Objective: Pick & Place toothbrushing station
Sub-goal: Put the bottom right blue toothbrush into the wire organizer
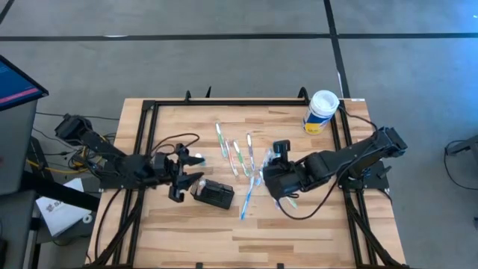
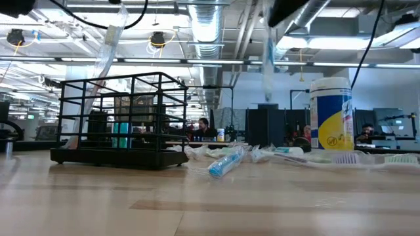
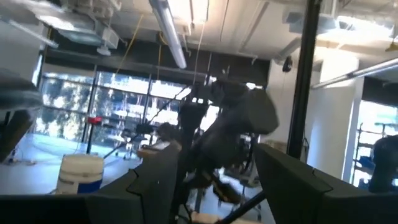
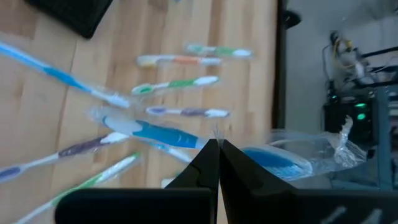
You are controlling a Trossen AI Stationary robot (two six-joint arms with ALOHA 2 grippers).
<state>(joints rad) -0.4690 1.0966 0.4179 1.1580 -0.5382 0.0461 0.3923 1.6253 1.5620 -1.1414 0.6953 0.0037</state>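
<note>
- nearest in the low view, a blue-and-white toothbrush in a clear wrapper (image 2: 226,162) lies on the pale wooden desk (image 1: 299,232), with more wrapped toothbrushes (image 1: 237,155) scattered just behind it across the middle of the desk.
- the toothbrushing station, a small black wire-frame box holder with a low dark base (image 1: 214,194), sits left of centre on the desk, upright on its base; the low view shows it as an open cage of thin bars (image 2: 121,121) with a few dark and teal items inside.
- the left tool (image 1: 188,178) is held high above the desk, well above the station, its fingers spread apart and holding nothing; no fingertip touches the frame.
- the right tool (image 1: 282,196) is to the right of the toothbrush pile, its fingers pressed together on a clear plastic wrapper (image 4: 311,152) with a blue brush inside.
- judged from its thin bars and open sides, the station should be light and stiff, but the bars are narrow and likely smooth, so a pinch on a single rod could slip or tilt it.
- a better hold would be across a top edge rail or a short end wall near the middle, keeping the base level so the contents do not spill.
- farthest back, a round yellow-and-white canister with a white lid (image 1: 321,112) stands at the desk's far right corner, well apart from the station.
</note>
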